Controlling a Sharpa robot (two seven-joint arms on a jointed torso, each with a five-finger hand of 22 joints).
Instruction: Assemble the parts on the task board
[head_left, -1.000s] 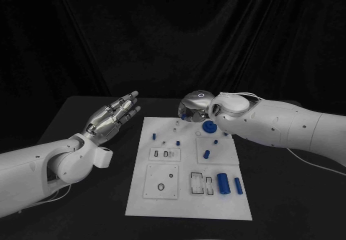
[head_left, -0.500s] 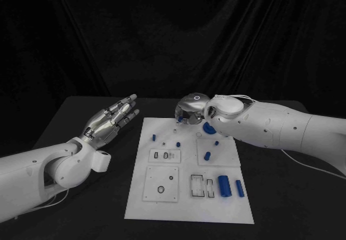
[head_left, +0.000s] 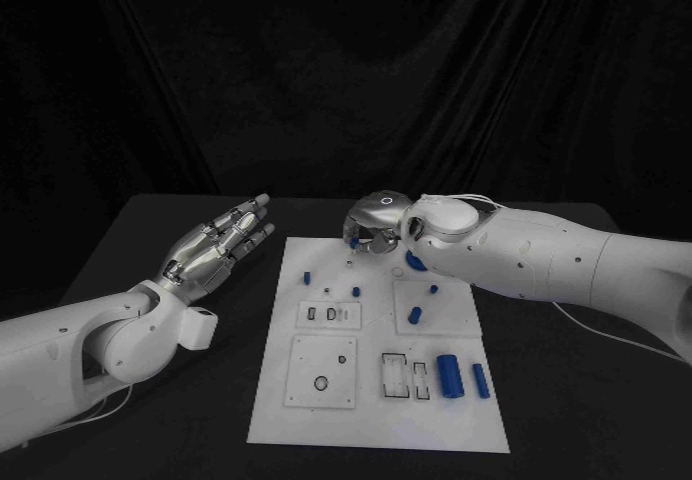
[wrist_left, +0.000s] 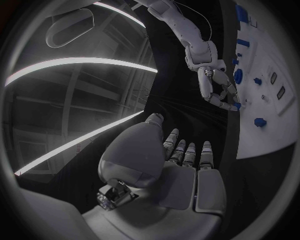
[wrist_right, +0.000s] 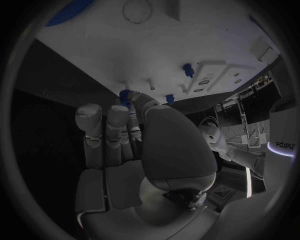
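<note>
White task board (head_left: 378, 400) on black table (head_left: 577, 400), dark curtain (head_left: 433, 90) seemingly behind.

Task board (head_left: 368, 395): white, matt, smooth plastic look. Parts (head_left: 449, 375): blue, smooth plastic, slight sheen. Worktop (head_left: 159, 400): black, matt. Backdrop curtain (head_left: 346, 90): black cloth, folded, dull. Left hand (head_left: 219, 245): silver metal look, glossy plates. Right hand (head_left: 378, 226): same polished silver, shiny domed back. Arm shells (head_left: 555, 260): white, smooth, satin plastic.
</note>
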